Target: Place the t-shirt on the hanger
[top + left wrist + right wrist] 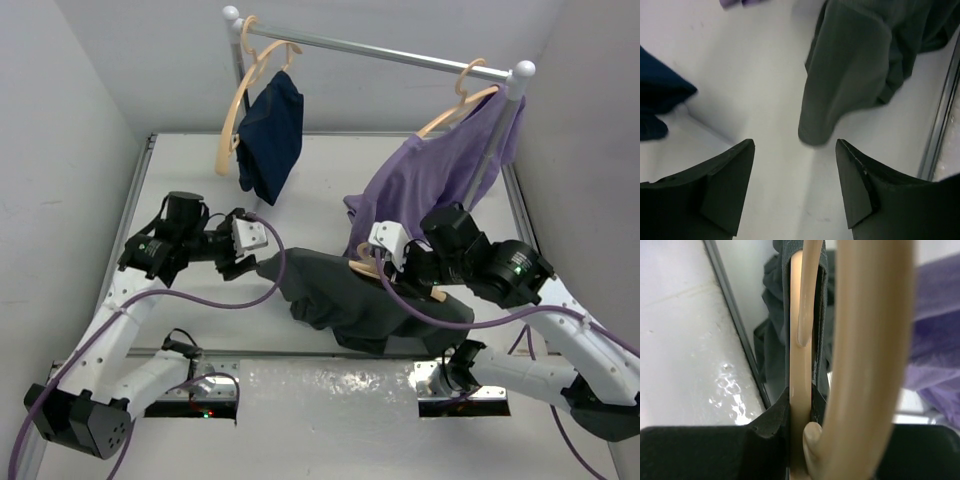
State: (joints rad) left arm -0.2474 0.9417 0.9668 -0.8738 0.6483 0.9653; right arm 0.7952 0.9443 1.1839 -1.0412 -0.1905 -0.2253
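Note:
The charcoal-grey t-shirt (345, 295) hangs draped around the tan hanger (364, 266) at mid table, its lower part bunched on the surface. My right gripper (386, 262) is shut on the hanger; in the right wrist view the jaws (801, 405) clamp the hanger's slim bar (799, 340), with the hook (870, 340) close to the lens and t-shirt cloth (771, 340) behind. My left gripper (243, 255) is open and empty just left of the t-shirt's left edge. In the left wrist view a fold of the t-shirt (850, 75) hangs ahead of the gripper (795, 145), not touching it.
A clothes rail (380, 48) stands at the back. A navy garment (270, 135) hangs on its own hanger at the left, a lilac shirt (430, 175) on another at the right, close behind my right gripper. Grey walls enclose the table on both sides.

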